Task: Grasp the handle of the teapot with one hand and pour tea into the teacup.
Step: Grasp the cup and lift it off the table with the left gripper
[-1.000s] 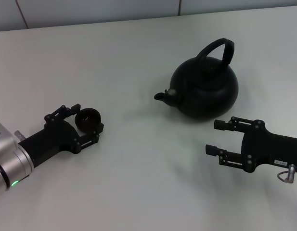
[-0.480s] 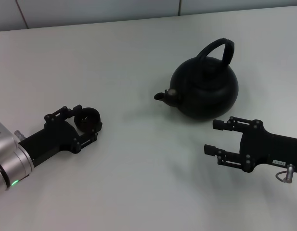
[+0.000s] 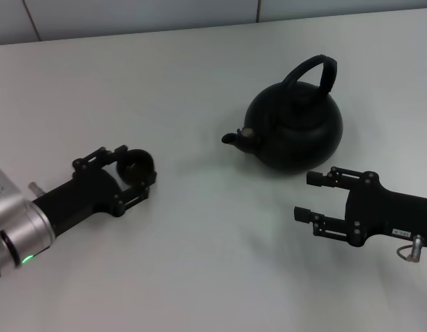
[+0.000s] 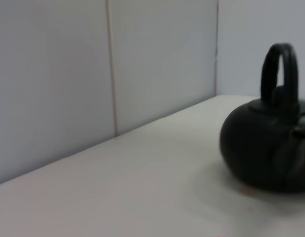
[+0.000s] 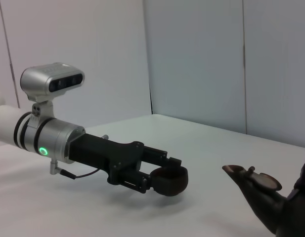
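White counter (image 3: pixel 199 263) and pale wall panels (image 5: pixel 192 59) are all that's framing this one. Left gripper (image 3: pixel 133 174) is reaching out low and nearly level from its silver wrist, fingers clamped on the teacup (image 3: pixel 138 166), holding it just off the surface as far as I can tell. Teapot (image 3: pixel 296 128) is sitting well ahead of the cup, spout pointing back toward it. Right gripper (image 3: pixel 313 197) is hovering low just short of the pot, fingers apart, gripping nothing, with the handle (image 3: pixel 313 72) arching up beyond and above it. My worry: the cup looks pinched by its sides, so it could be tipping or slipping once tea is hitting it.
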Controlling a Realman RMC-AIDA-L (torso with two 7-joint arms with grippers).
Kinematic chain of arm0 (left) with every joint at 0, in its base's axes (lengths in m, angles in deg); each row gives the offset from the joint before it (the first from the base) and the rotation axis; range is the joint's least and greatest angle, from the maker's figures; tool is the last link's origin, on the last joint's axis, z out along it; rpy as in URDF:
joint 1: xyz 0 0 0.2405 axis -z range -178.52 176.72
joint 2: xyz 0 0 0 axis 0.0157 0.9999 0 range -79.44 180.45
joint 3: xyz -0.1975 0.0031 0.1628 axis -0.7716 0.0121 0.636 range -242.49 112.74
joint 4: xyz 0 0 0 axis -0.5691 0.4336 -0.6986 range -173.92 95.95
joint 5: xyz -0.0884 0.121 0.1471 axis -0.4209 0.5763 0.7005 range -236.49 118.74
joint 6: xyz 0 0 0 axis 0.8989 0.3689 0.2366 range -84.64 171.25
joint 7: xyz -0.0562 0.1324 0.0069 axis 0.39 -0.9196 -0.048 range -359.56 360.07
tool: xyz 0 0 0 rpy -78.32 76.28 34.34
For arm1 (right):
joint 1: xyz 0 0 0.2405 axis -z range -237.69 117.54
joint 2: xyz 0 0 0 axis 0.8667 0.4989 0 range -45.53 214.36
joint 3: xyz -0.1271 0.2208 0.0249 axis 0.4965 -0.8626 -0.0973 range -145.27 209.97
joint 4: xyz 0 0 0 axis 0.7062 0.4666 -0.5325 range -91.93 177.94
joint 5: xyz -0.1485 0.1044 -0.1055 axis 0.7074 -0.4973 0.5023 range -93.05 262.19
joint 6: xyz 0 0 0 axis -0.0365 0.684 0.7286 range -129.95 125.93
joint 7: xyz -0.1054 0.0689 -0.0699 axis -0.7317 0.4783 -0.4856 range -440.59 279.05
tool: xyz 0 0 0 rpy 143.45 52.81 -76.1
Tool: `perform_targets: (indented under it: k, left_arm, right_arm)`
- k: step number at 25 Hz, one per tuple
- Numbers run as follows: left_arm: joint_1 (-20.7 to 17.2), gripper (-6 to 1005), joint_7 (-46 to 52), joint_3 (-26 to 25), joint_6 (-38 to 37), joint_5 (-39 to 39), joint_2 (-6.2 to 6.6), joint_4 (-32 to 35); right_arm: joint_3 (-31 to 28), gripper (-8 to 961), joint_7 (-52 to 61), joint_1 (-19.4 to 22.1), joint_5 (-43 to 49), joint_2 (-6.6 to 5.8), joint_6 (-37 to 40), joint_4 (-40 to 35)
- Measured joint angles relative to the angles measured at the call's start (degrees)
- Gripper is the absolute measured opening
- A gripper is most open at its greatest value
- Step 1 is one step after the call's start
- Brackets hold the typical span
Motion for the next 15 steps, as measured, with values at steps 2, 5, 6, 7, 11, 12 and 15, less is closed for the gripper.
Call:
perform_targets:
  k: [2, 5, 6, 7, 11, 12, 15]
  left_arm:
    - [1.16, 702, -0.09, 0.04, -0.1, 0.04, -0.04, -1.0]
    - [3.88, 708, -1.08, -0.05, 0.29, 0.13, -0.06, -3.95]
    - [4.8, 710, -1.45, -0.15, 0.59, 0.13, -0.06, -4.91]
    - [5.68, 712, -1.82, -0.21, 0.89, 0.16, -0.06, -6.02]
    - [8.11, 719, -3.26, -0.51, 2.34, 0.18, -0.08, -8.76]
    - [8.34, 721, -3.79, -0.77, 2.63, 0.19, -0.08, -9.25]
    - [8.45, 726, -4.3, -1.0, 2.92, 0.18, -0.08, -9.54]
  right_arm:
    - [-0.02, 668, 0.0, 0.0, -0.07, -0.03, 0.07, -0.09]
    - [-0.1, 668, 0.07, -0.07, -0.1, -0.05, 0.17, -0.19]
    - [-0.11, 668, 0.11, -0.12, -0.11, -0.05, 0.2, -0.19]
    - [-0.13, 669, 0.13, -0.18, -0.12, -0.06, 0.23, -0.2]
    - [-0.12, 669, 0.18, -0.33, -0.13, -0.07, 0.29, -0.21]
    - [-0.12, 669, 0.18, -0.33, -0.13, -0.07, 0.29, -0.21]
    - [-0.12, 668, 0.18, -0.35, -0.18, -0.07, 0.31, -0.21]
